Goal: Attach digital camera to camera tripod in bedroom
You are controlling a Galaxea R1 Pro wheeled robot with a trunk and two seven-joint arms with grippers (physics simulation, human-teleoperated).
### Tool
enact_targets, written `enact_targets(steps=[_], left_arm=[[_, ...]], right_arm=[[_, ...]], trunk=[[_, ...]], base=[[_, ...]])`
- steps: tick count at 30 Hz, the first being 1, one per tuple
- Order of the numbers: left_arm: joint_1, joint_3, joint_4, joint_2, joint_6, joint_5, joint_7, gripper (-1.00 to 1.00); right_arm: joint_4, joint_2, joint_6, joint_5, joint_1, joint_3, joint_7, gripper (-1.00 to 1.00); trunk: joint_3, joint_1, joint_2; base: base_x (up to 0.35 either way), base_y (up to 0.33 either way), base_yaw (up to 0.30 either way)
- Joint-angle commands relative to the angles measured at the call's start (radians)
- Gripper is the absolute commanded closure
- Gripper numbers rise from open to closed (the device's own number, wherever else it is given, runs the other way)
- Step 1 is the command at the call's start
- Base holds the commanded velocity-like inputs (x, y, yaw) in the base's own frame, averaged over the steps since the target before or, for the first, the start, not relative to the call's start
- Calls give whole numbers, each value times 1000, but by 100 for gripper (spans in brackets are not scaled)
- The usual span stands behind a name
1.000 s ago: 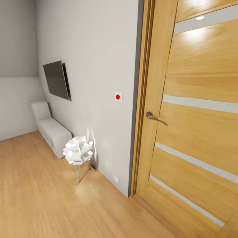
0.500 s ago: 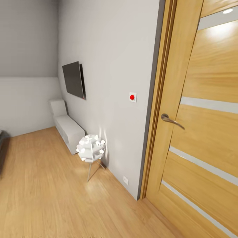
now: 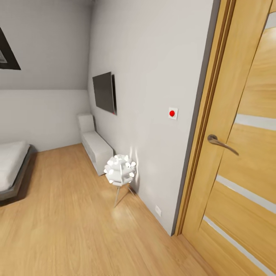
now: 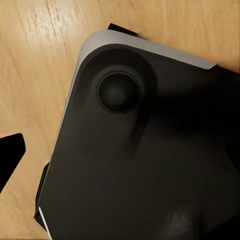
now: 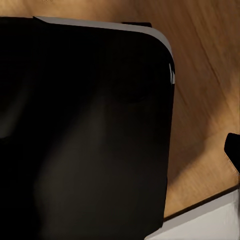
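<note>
From the head camera I'm looking into the bedroom along a grey wall (image 3: pixel 153 69) that runs from near right to far left. On my right stands a wooden door (image 3: pixel 245 153) with pale horizontal strips and a curved metal handle (image 3: pixel 221 143); its wood frame (image 3: pixel 209 126) meets the wall. Left of the frame, a small white wall plate with a red button (image 3: pixel 173 113) sits at about handle height, and low down near the floor there is a white socket (image 3: pixel 158 210). Farther along the wall hangs a dark flat screen (image 3: pixel 104 92), and below it a low white cabinet (image 3: pixel 95 146) stands against the wall. Nearer than the cabinet, just beside the wall, is a small white lamp (image 3: pixel 120 170) of clustered bulbs on thin metal legs. The light wood floor (image 3: pixel 69 226) fills the near left. At the far left edge I see the corner of a low grey bed (image 3: pixel 11 165), and at the upper left a piece of a dark-framed skylight (image 3: pixel 7 53).

Both wrist cameras look down onto the robot's black base (image 4: pixel 145 165) with a light-grey rim over the wood floor. I cannot tell how either gripper's jaws stand. I can't see the digital camera or the camera tripod here.
</note>
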Motion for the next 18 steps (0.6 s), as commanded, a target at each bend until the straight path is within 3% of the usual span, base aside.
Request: enact_targets(steps=[1, 18], left_arm=[[0, 6, 0, 0, -1, 3, 0, -100], [0, 4, 1, 0, -1, 13, 0, -100]], right_arm=[[0, 0, -3, 1, 0, 1, 0, -100], [0, 0, -6, 1, 0, 1, -1, -100]], trunk=[[-1, 0, 0], [-1, 0, 0]], base=[[0, 0, 268], [0, 0, 268]])
